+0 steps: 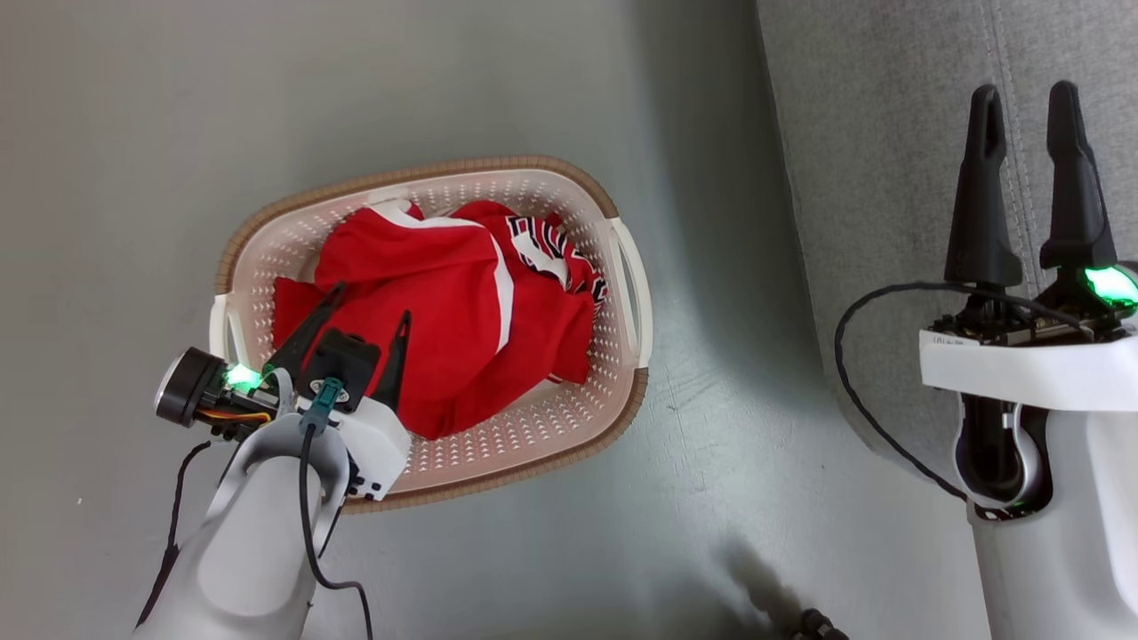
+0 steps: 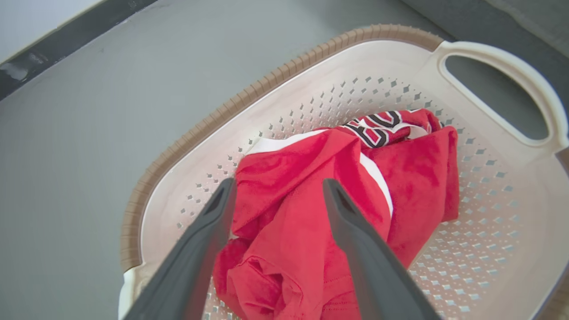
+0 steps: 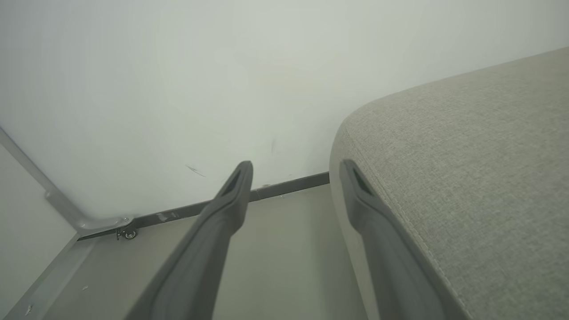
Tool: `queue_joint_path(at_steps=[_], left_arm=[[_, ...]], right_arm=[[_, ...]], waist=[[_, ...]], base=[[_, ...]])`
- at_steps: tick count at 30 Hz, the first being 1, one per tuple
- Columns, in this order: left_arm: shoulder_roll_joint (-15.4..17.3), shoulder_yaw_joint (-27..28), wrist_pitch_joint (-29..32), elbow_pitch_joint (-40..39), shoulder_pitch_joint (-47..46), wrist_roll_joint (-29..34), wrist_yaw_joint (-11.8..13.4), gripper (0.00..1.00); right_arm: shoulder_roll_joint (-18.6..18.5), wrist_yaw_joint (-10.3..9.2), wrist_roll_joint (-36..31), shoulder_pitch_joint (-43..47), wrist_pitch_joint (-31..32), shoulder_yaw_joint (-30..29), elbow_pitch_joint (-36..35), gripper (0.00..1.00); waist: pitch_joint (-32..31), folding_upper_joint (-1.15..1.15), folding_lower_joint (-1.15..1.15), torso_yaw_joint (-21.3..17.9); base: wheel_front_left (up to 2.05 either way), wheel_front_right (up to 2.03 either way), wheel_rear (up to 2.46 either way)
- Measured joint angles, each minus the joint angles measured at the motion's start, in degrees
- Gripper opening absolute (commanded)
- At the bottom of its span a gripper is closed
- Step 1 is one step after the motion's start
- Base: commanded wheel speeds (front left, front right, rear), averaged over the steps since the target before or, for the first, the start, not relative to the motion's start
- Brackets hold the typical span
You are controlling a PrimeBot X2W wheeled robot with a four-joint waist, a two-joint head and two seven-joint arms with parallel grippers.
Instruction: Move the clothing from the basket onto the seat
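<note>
Head view: shows bright red clothing (image 1: 462,329), white-banded, bunched inside cream basket (image 1: 533,431). Shows left gripper (image 1: 373,300) spread over it, nothing pinched; right gripper (image 1: 1024,87) spread by grey seat (image 1: 889,133) edge. Leaves floor (image 1: 711,400) between basket and seat.

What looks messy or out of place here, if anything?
Nothing looks spilled or broken. The red clothing is crumpled in a heap, not folded, all inside the basket, which stands on the floor beside the grey seat.
</note>
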Motion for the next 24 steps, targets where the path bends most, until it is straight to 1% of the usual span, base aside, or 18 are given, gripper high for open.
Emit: queue_joint_path(at_steps=[4, 13, 18, 24], left_arm=[[0.23, -1.18, 0.00, 1.98, -1.24, 1.05, -0.07, 1.00], [0.38, -1.79, 0.02, 6.16, -3.61, 2.15, -0.07, 1.00], [0.48, -1.83, 0.92, 8.39, -5.51, 2.56, -0.07, 1.00], [1.67, -2.25, 2.82, 10.99, -7.01, 3.24, -0.08, 1.00]], right_arm=[[-0.01, 0.00, 0.10, -1.04, 0.00, -0.01, 0.11, 1.00], [-0.02, 0.00, 0.62, -1.83, 0.00, 0.09, 0.45, 1.00], [-0.02, 0.00, 0.93, -2.72, 0.00, 0.42, 0.67, 1.00], [-0.01, 0.00, 1.27, -2.72, 0.00, 0.63, 0.93, 1.00]], waist=[[1.47, 0.00, 0.00, -0.46], [3.31, 0.00, 0.00, -1.32], [3.97, 0.00, 0.00, -1.98], [4.66, 0.00, 0.00, -2.83]], base=[[0.00, 0.00, 0.00], [0.00, 0.00, 0.00], [0.00, 0.00, 0.00], [0.00, 0.00, 0.00]])
